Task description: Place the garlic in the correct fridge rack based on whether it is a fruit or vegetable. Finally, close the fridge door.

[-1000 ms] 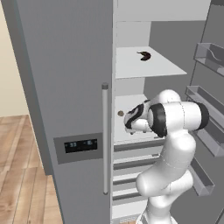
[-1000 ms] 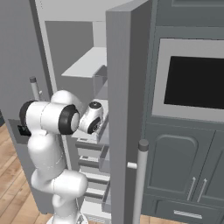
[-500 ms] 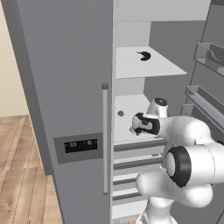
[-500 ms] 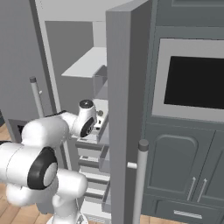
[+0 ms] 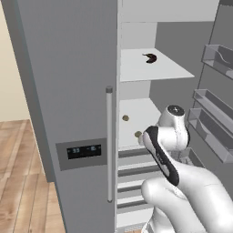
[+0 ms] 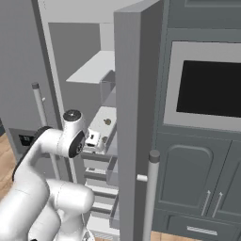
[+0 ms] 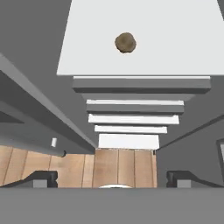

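Observation:
The garlic [image 7: 125, 43], a tiny tan-brown bulb, lies loose on the pale lower fridge rack [image 7: 175, 48] close to its front edge. In the left base view the garlic [image 5: 138, 134] sits just left of my arm on that rack [image 5: 136, 113]. My gripper [image 7: 113, 177] hovers above and in front of the rack, looking down on it, open with nothing between its fingertips [image 7: 43, 177]. From the right, the gripper [image 6: 95, 140] hangs at the rack's front edge. The fridge door [image 6: 136, 117] stands open.
A second small brown bulb [image 5: 125, 118] lies farther back on the same rack. A dark curved item [image 5: 149, 58] rests on the upper shelf. Door bins [image 5: 214, 123] jut out at the right. Drawer fronts [image 7: 131, 118] step down below the rack. The other door [image 5: 68, 91] stays shut.
The arm has swung round and the hand has drawn back from the rack. The garlic near the front edge, covered by the hand before, now lies in plain sight. Jaws stay wide.

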### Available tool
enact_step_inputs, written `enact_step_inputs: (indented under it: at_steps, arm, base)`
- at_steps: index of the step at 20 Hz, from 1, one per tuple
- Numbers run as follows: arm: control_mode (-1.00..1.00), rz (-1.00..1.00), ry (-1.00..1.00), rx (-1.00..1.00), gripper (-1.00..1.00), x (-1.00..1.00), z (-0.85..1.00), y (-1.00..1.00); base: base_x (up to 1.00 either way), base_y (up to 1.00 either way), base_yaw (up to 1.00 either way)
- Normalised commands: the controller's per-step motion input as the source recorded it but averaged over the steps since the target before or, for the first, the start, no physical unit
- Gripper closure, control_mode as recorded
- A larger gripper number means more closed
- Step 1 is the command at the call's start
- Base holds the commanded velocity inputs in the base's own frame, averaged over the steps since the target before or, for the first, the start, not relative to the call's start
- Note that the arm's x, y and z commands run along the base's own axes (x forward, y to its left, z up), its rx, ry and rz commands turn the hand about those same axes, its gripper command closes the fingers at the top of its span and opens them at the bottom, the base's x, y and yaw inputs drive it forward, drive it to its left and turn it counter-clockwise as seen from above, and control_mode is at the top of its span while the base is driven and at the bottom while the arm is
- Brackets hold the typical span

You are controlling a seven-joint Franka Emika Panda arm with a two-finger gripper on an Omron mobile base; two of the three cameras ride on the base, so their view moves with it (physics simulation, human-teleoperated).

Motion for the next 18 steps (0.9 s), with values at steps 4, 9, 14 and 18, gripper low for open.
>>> enact_step_inputs:
  at_steps: [4,9,14,18]
  arm:
    - [-1.00,-0.05,0.00,0.00,-1.00,-0.72,0.57,0.14]
    - [-1.00,-0.04,0.00,0.00,-1.00,-0.54,0.33,0.12]
    - [-1.00,0.00,0.00,0.00,-1.00,-0.01,0.00,0.07]
    - [1.00,0.00,-0.03,0.00,-1.00,-0.27,-0.01,0.06]
  base:
    - [0.00,0.00,0.00]
    - [0.00,0.00,0.00]
    - [0.00,0.00,0.00]
    - [-0.50,0.00,0.00]
